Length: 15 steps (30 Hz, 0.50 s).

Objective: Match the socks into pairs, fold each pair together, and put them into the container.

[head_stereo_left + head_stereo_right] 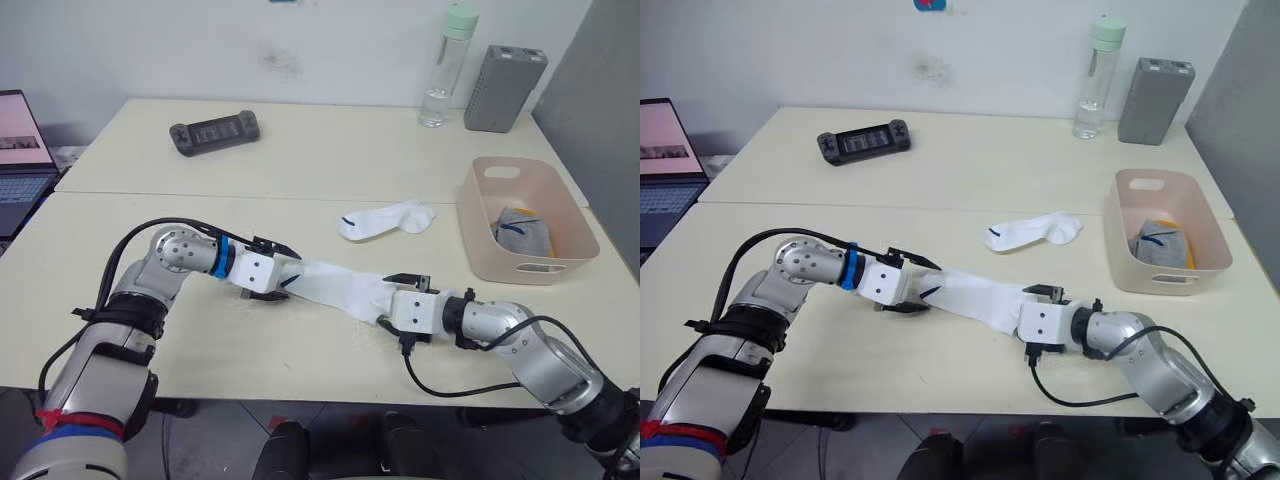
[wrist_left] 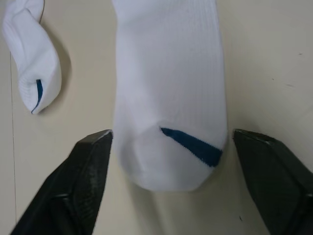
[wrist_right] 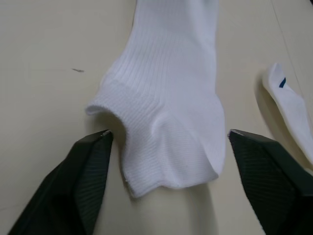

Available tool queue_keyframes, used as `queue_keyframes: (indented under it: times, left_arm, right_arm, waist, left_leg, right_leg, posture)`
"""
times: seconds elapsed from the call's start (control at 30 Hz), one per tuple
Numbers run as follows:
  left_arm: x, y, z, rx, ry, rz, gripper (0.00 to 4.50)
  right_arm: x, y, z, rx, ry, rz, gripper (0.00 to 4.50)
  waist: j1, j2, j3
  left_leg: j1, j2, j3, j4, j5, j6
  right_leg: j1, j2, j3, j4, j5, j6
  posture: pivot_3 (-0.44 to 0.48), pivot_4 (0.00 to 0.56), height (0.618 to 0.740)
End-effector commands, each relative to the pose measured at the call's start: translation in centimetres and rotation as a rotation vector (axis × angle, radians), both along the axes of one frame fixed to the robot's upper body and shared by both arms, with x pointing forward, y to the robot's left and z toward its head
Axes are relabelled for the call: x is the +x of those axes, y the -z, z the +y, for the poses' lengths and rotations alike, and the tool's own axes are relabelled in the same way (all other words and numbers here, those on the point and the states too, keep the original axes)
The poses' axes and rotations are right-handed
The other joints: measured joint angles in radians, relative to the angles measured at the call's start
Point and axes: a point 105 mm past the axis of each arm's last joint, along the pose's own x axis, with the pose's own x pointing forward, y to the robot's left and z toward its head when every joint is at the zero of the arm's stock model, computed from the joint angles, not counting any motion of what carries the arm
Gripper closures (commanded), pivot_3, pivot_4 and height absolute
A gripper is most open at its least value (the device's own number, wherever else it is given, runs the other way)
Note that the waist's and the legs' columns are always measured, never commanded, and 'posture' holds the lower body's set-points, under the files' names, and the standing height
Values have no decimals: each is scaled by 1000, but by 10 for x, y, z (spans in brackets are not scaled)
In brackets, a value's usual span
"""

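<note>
Two white socks lie on the near table: one stretched flat (image 1: 335, 286) between the two grippers, w/ a short blue mark at the end by the left gripper (image 1: 268, 281), and a second white sock (image 1: 388, 219) lying apart, farther back, near the pink container (image 1: 478, 250). The left gripper's fingers (image 2: 80, 183) stand wide apart, one on each side of the sock's blue-marked end, not clamped on it. The right gripper (image 1: 400, 295) sits at the sock's other end, fingers (image 3: 73, 186) also spread wide on either side of the fabric. The container stands at the right side of the table; inside, one grey bundle (image 1: 522, 237) w/ a bit of orange behind it, but its wall hides part of the contents, so the sock count in there can't be told. On the far table: 1 black handheld controller (image 1: 214, 131), 1 clear bottle w/ green cap (image 1: 447, 68), 1 grey box (image 1: 503, 87). A laptop (image 1: 20, 160) is cut off at the left edge.
</note>
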Motion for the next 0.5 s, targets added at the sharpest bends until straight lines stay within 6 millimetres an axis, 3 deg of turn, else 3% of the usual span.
queue_keyframes:
  times: [0.03,0.17,0.27,0.33,0.5]
  left_arm:
    - [-3,13,1,29,13,37,1783]
    - [-8,9,2,-1,16,91,3059]
    - [-14,4,5,-55,-47,244,4015]
    - [-22,1,7,-57,-58,315,4486]
    - [-47,-23,10,-126,-131,544,4486]
  right_arm:
    - [1,-8,6,27,-28,-41,1900]
    - [-7,-4,9,55,-53,21,3332]
    - [-8,-7,9,102,-34,78,4417]
    - [-11,-9,9,147,-22,129,4500]
    - [-36,-28,15,395,18,400,4500]
  waist:
    - [-1,0,0]
    - [-1,0,0]
    - [-7,0,0]
    - [-8,0,0]
    - [-9,0,0]
  left_leg:
    - [0,0,0,0,0,0]
    - [1,0,0,0,0,0]
    - [0,0,0,0,0,0]
    - [0,1,0,0,0,0]
    - [0,2,-2,-1,0,0]
  right_leg:
    - [0,0,0,0,0,0]
    - [0,0,0,1,0,0]
    - [0,0,0,1,0,0]
    - [-1,1,0,1,0,0]
    - [-1,2,-1,2,-1,-2]
  posture:
    - [0,150,740]
    - [0,150,740]
    - [0,150,740]
    - [0,150,740]
    - [0,150,740]
